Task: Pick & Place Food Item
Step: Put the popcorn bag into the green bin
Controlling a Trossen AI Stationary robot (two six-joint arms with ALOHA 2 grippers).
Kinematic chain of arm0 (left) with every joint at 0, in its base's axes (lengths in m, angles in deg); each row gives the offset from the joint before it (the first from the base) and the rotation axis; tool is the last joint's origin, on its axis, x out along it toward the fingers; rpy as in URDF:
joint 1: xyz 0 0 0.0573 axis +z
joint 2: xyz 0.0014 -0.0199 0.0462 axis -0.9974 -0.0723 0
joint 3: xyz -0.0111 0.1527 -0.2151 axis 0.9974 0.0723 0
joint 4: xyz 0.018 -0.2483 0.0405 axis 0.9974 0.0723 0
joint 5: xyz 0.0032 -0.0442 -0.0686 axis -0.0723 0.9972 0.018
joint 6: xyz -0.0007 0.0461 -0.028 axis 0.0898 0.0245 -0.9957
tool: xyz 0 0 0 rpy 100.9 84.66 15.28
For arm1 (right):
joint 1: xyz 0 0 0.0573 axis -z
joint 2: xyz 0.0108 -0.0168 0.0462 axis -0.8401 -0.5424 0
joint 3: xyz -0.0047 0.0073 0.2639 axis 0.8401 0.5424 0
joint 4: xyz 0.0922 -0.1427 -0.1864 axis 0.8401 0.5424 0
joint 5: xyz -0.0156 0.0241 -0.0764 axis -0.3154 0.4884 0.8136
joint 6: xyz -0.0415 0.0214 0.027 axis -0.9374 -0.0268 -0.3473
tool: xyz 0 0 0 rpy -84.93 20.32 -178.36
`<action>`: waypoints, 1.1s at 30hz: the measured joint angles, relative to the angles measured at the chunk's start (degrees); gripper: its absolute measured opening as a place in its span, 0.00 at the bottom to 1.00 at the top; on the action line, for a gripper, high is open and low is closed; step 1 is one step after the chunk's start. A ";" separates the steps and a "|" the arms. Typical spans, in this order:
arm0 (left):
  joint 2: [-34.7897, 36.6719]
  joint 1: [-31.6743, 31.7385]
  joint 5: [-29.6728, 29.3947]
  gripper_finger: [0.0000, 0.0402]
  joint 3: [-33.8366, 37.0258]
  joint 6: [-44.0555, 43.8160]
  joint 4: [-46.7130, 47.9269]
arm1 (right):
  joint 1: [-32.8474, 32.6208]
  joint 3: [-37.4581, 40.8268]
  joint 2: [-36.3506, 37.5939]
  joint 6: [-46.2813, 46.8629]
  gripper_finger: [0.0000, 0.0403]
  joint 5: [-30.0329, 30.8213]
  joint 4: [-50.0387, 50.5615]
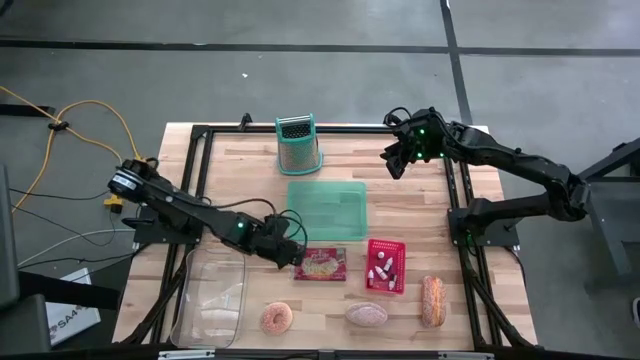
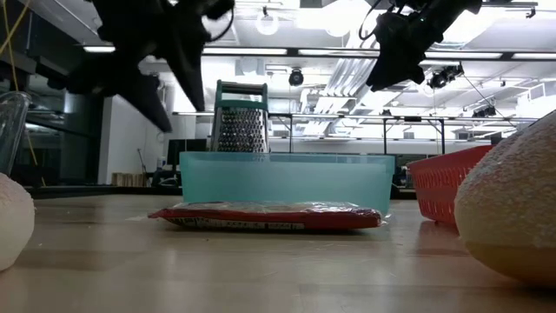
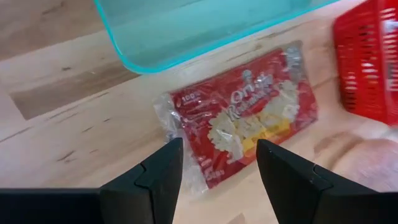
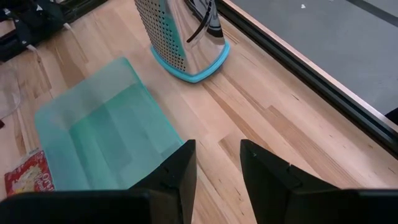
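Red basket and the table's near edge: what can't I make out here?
- Red basket: its small contents are too small in the high view, and its wall hides them in the low view.
- Popcorn bag: its print is blurred in the left wrist view.
- Rounded food item: cut off by the low view's right edge.
- Left gripper: open above the bag; the gap beneath is unclear.

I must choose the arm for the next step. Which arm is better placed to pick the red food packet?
Left. The left gripper is open right beside the packet. The right gripper is far off, near the grater.
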 joint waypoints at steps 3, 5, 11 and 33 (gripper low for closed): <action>-1.80 -0.66 0.00 0.49 0.00 -0.64 -0.79 | 0.01 0.00 -0.01 0.00 0.28 0.00 0.00; -2.79 -1.22 -0.21 0.49 0.00 -1.74 -2.15 | -0.01 0.00 0.01 0.00 0.28 0.00 -0.02; -3.94 -2.11 -2.61 0.49 0.11 -3.60 -3.47 | 0.01 0.00 -0.01 0.02 0.28 0.00 -0.04; -0.88 0.97 1.32 0.49 13.41 -1.67 -19.61 | -0.01 0.00 -0.01 0.00 0.28 0.00 -0.39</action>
